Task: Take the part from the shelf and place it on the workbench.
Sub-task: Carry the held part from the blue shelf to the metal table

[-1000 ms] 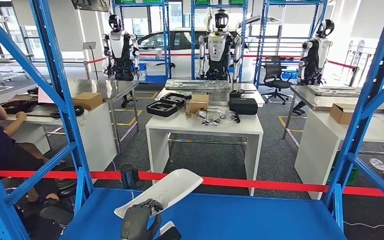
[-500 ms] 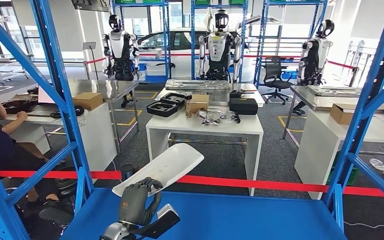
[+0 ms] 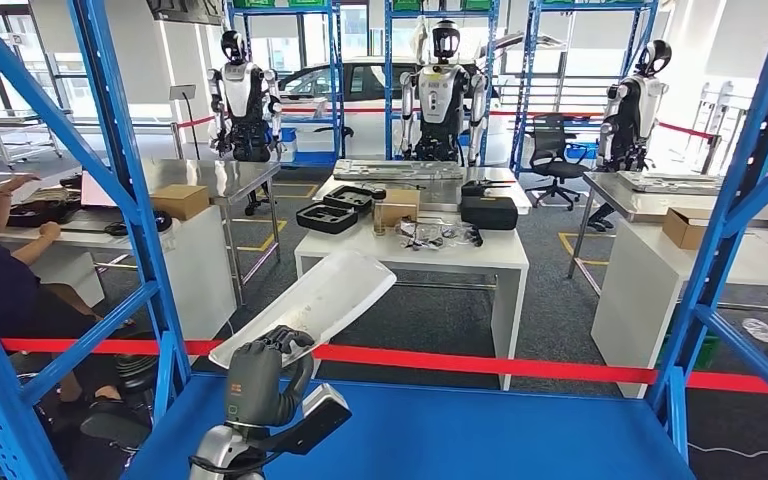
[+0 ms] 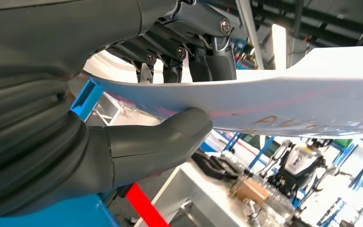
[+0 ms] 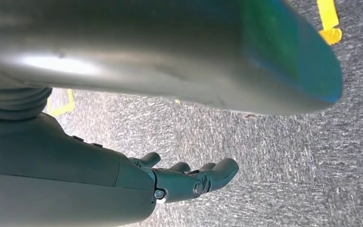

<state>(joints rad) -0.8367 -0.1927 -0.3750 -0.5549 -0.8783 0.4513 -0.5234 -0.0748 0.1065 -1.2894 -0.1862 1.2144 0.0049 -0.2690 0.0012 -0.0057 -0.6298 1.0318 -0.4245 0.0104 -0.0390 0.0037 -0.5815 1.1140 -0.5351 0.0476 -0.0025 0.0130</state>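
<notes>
One white part pinched at its lower end by left hand, extending toward 1 o'clock; right hand loosely spread, empty

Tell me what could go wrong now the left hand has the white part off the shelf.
The left hand grips the white part at one end only, so the long free end could lever it loose. Tilted up, that end could clip the blue shelf upright when turning.
</notes>
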